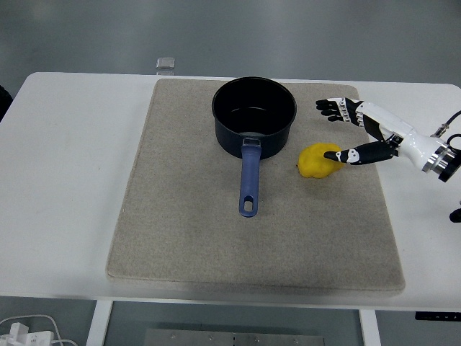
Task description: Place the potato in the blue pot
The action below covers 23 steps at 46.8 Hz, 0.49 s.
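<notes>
A yellow potato (317,161) lies on the beige mat (187,216), just right of the blue pot (254,115). The pot stands at the mat's far middle, empty, with its blue handle (249,182) pointing toward me. My right hand (335,130) reaches in from the right edge and hovers over the potato's right side. Its fingers (333,108) are spread, and the thumb tip (333,155) sits at the potato's right edge. It holds nothing. The left arm does not show.
A small grey square object (166,63) shows just beyond the white table's far edge, behind the mat's far left corner. Cables and a white plug (25,331) show on the floor at the lower left.
</notes>
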{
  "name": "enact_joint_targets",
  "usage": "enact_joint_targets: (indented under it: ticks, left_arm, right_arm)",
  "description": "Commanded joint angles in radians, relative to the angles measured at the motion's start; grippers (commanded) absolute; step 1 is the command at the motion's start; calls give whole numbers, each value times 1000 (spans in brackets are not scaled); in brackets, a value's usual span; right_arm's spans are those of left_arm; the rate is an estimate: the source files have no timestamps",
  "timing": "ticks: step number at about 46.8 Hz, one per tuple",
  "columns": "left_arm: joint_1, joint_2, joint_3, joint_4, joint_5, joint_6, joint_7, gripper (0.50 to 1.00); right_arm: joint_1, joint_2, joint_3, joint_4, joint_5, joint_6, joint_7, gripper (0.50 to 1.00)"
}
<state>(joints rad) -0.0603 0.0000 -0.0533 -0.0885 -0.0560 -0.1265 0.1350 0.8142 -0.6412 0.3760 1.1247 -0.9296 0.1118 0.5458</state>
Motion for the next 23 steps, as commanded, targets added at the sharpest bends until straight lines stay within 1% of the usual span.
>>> enact_joint_targets:
  ticks: [1, 7, 14, 19, 23]
  left_arm:
    - [-1, 0, 0, 0, -1, 1, 0, 999]
    - [-1, 0, -2, 0, 1, 1, 0, 999]
    - [-1, 0, -2, 0, -1, 1, 0, 999]
    - [-1, 0, -2, 0, -1, 1, 0, 999]
    - [-1, 0, 0, 1, -1, 1, 0, 999]
  right_arm:
    - [0, 3, -8, 3, -22, -12, 13, 901]
    - [3, 12, -9, -2, -34, -38, 14, 901]
    - [36, 12, -23, -19, -97, -73, 19, 901]
    - [66, 14, -71, -39, -107, -87, 20, 901]
    - [82, 14, -114, -39, -109, -87, 20, 901]
